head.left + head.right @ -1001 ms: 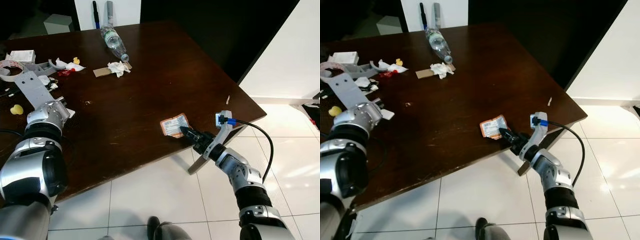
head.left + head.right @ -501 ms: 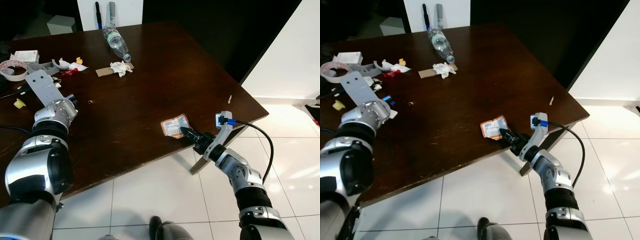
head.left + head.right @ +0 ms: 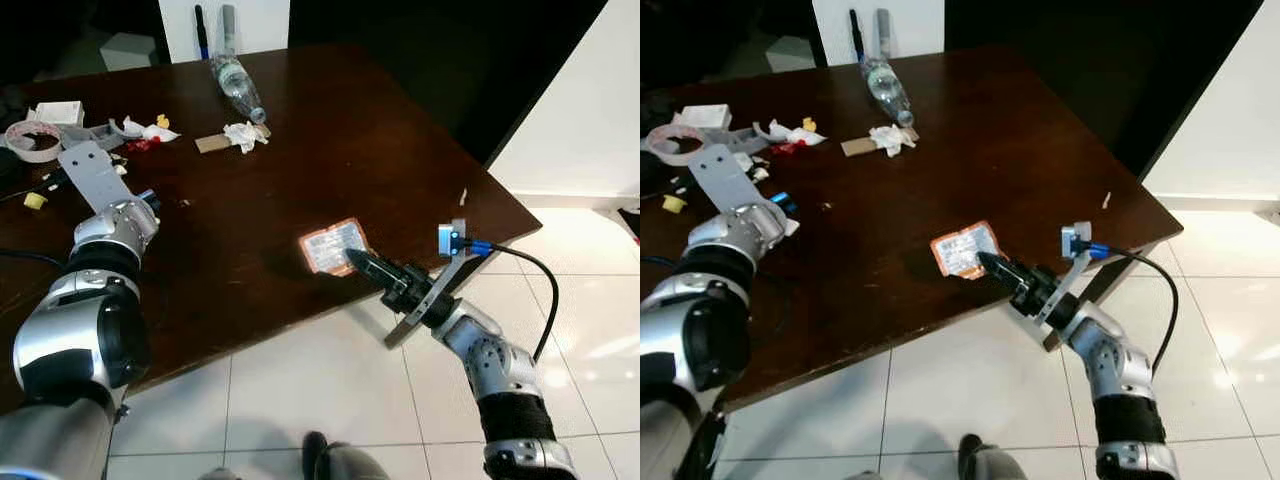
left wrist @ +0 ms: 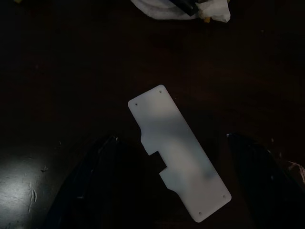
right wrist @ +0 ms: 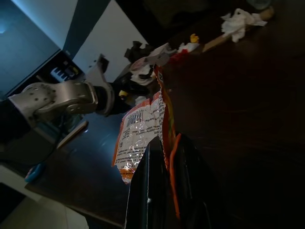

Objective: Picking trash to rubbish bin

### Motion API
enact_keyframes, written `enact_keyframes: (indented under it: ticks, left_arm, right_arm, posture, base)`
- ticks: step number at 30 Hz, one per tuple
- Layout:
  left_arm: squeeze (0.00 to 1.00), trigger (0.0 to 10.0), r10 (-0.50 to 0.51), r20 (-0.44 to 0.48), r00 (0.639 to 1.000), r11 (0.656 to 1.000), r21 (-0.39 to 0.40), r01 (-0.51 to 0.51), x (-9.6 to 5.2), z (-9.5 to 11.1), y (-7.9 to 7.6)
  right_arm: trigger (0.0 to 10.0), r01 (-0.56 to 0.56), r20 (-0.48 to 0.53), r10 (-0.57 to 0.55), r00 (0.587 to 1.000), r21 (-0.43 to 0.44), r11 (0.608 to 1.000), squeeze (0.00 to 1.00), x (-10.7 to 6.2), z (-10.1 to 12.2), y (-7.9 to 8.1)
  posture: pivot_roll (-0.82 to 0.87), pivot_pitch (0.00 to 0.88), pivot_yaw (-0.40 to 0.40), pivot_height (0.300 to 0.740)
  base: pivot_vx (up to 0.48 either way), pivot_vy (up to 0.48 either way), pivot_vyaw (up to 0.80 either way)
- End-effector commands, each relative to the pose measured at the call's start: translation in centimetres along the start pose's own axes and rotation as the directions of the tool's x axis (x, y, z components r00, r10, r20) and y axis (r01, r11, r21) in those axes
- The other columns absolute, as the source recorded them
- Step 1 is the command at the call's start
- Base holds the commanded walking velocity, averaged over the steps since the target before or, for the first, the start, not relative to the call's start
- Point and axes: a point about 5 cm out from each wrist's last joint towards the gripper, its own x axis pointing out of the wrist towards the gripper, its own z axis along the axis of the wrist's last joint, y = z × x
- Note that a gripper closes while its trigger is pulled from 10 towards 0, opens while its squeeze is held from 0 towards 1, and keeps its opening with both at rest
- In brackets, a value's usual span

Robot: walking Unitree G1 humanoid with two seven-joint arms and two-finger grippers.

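Note:
An orange and white snack wrapper (image 3: 330,244) hangs just above the dark wooden table (image 3: 330,130), near its front right edge. My right gripper (image 3: 356,262) is shut on the wrapper's lower edge, and the right wrist view shows the foil (image 5: 143,125) pinched between the black fingers (image 5: 151,200). My left gripper (image 4: 170,137) is open and hovers over a flat pale plate (image 4: 178,152) at the table's left side. That plate (image 3: 90,175) lies just beyond my left wrist (image 3: 115,222).
A plastic bottle (image 3: 232,85), crumpled tissue (image 3: 243,133) and a cardboard scrap (image 3: 208,143) lie at the table's far side. A tape roll (image 3: 30,140), white box (image 3: 58,110) and small scraps (image 3: 145,130) clutter the far left. White tiled floor (image 3: 300,380) lies below the front edge.
The right gripper has raised the wrapper off the table and carried it a little to the left. The left arm has moved slightly to the right towards the plate.

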Motion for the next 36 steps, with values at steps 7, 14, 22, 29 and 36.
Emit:
enact_keyframes:
  ticks: [7, 14, 22, 29, 36]
  left_arm:
    - [0.0, 10.0, 0.005, -0.186, 0.982, 1.0, 0.016, -0.002, 0.7, -4.6, 1.3]
    - [0.0, 0.0, -0.019, -0.221, 0.975, 1.0, -0.016, 0.015, 0.8, -5.3, 1.5]
    - [0.0, 0.0, -0.005, -0.265, 0.964, 1.0, -0.016, 0.001, 0.9, -6.5, 2.0]
    - [0.0, 0.0, -0.001, -0.266, 0.964, 1.0, -0.029, -0.007, 1.0, -6.5, 2.3]
    - [0.0, 0.9, -0.202, -0.131, 0.971, 0.975, 0.066, 0.211, 0.4, -3.6, -0.4]
  right_arm:
    - [10.0, -0.012, -0.018, 0.012, 1.0, 0.008, 1.0, 0.0, -0.2, -0.1, 0.3]
    - [10.0, -0.014, -0.033, 0.014, 0.999, 0.009, 1.0, 0.0, -0.3, -0.4, 0.5]
    - [10.0, 0.018, -0.04, -0.018, 0.999, 0.001, 1.0, 0.0, -0.2, -0.2, 0.3]
    - [10.0, 0.035, -0.043, -0.035, 0.998, 0.0, 0.999, 0.0, -0.3, -0.2, 0.2]
    - [10.0, 0.05, -0.039, -0.05, 0.998, 0.0, 0.999, 0.0, -0.3, -0.1, 0.0]
  posture:
    - [0.07, 0.254, -0.066, 0.74]
    - [0.07, 0.249, -0.067, 0.74]
    - [0.07, 0.252, -0.065, 0.74]
    - [0.07, 0.256, -0.067, 0.74]
    - [0.07, 0.256, -0.067, 0.74]
  base:
    - [0.0, 0.0, 0.0]
    - [0.0, 0.0, 0.0]
    - [0.0, 0.0, 0.0]
    - [0.0, 0.0, 0.0]
    - [0.0, 0.0, 0.0]
